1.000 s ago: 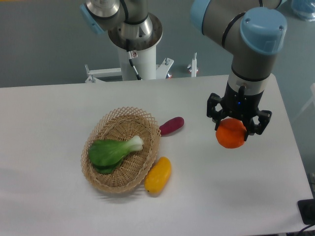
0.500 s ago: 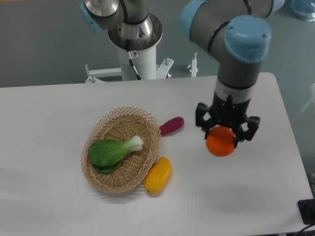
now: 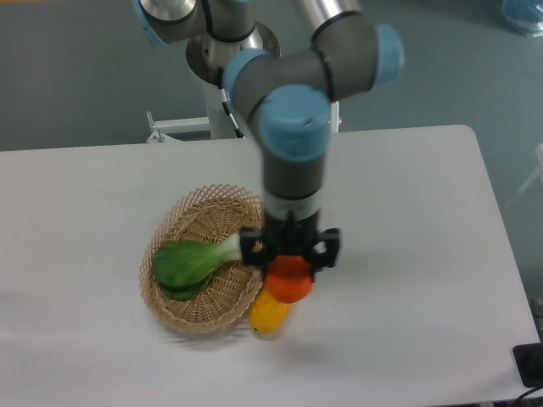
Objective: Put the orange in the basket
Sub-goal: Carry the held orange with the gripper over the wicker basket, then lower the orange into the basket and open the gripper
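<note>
Orange [image 3: 289,281] pinched between fingers of gripper [image 3: 290,254], carried in air just past right rim of basket [image 3: 188,222], above yellow fruit [image 3: 269,314]. If dropped here, basket likely missed, or rim clipped. Bok choy [image 3: 193,261] already inside, but plenty of room left. No readable labels or writing spotted.

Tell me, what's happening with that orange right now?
Gripper shut on orange. Held over yellow fruit, beside basket rim. Leafy green already in basket.
</note>
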### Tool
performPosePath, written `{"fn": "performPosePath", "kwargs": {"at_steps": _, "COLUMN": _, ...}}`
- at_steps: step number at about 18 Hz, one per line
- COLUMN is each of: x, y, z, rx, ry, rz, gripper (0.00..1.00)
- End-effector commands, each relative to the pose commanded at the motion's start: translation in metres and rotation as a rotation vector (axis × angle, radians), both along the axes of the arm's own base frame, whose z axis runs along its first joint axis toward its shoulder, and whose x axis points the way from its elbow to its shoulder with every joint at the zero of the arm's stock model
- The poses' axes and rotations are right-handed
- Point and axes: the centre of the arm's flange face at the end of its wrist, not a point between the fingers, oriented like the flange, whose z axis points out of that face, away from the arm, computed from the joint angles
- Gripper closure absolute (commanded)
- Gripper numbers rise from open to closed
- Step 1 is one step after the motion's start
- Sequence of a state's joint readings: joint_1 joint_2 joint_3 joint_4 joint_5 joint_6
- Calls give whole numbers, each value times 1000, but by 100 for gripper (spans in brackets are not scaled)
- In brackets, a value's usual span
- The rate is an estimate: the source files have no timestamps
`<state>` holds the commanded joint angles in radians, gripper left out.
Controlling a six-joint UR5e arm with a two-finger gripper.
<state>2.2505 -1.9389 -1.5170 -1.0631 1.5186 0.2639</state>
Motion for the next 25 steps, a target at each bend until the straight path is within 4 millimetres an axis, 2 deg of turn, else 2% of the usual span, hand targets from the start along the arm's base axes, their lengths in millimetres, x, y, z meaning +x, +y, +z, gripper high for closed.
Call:
{"fn": "performPosePath", "kwargs": {"at_steps": 3, "x": 32, "y": 8, "z": -30, "rx": -33, "ry": -25, "rz": -43, "gripper": 36}}
{"fn": "performPosePath", "kwargs": {"at_steps": 4, "x": 44, "y": 14, "z": -40, "rx": -34, "ry": -25, "rz": -60, "gripper": 34}}
{"fn": "performPosePath", "kwargs": {"at_steps": 5, "x": 50, "y": 19, "z": -53, "rx": -36, "ry": -30, "rz": -57, "gripper": 29}}
{"fn": "performPosePath", "kwargs": {"at_steps": 6, "x": 58, "y": 26, "z": -59, "rx": -29, "ry": -27, "rz": -52, "gripper": 29}}
{"fn": "performPosePath", "kwargs": {"at_steps": 8, "x": 70, "y": 32, "z": -78, "rx": -61, "ry": -16, "rz": -61, "gripper": 45}}
{"fn": "performPosePath", "kwargs": {"at_steps": 11, "x": 95, "y": 37, "z": -87, "rx": -84, "ry": -10, "rz": -110, "gripper": 45}}
{"fn": "performPosePath", "kwargs": {"at_steps": 14, "x": 97, "y": 37, "z": -99, "rx": -100, "ry": -19, "rz": -115, "gripper": 39}}
{"fn": "performPosePath", "kwargs": {"at_steps": 17, "x": 99, "y": 35, "z": -111, "rx": -124, "ry": -10, "rz": -118, "gripper": 39}}
{"fn": "performPosePath", "kwargs": {"at_steps": 18, "x": 104, "y": 37, "z": -112, "rx": -126, "ry": -6, "rz": -125, "gripper": 35}}
{"fn": "performPosePath", "kwargs": {"at_steps": 21, "x": 103, "y": 39, "z": -112, "rx": -124, "ry": -4, "rz": -125, "gripper": 27}}
{"fn": "performPosePath", "kwargs": {"at_steps": 23, "x": 102, "y": 40, "z": -110, "rx": -121, "ry": 0, "rz": -126, "gripper": 9}}
{"fn": "performPosePath", "kwargs": {"at_steps": 25, "x": 102, "y": 41, "z": -107, "rx": -116, "ry": 1, "rz": -125, "gripper": 6}}
